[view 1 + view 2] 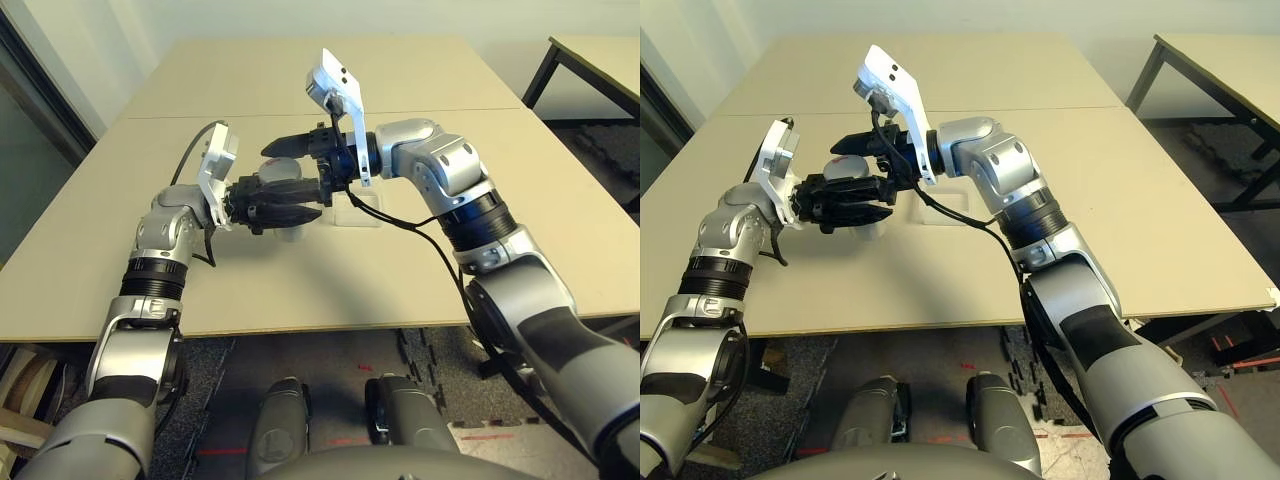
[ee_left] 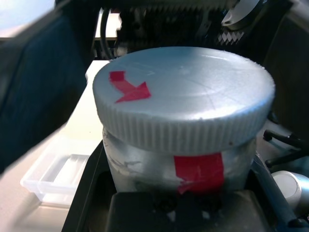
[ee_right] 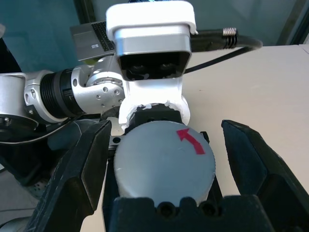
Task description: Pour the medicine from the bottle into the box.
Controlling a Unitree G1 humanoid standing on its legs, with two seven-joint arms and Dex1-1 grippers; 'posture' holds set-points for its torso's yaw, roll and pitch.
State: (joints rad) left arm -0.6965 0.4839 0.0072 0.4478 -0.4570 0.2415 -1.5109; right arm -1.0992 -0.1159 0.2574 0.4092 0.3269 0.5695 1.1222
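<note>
Left gripper (image 1: 290,204) gripping bottle (image 2: 181,166), cap (image 2: 183,92) on top

Bottle: 1 (image 2: 178,135)
Clear box: 1 (image 2: 60,169)
Grippers: 2 (image 1: 315,200) (image 1: 265,152)
Tables: 2 (image 1: 930,290) (image 1: 1230,60)
Laptop: 1 (image 3: 91,41)

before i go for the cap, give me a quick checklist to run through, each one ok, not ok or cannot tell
- left hand closed on bottle: ok
- bottle upright, cap on top: ok
- right hand open, fingers either side of cap: ok
- right hand gripping cap: not ok, gap beside it
- box on table, off to the bottle's side: ok
- cap loose enough to turn: cannot tell
</note>
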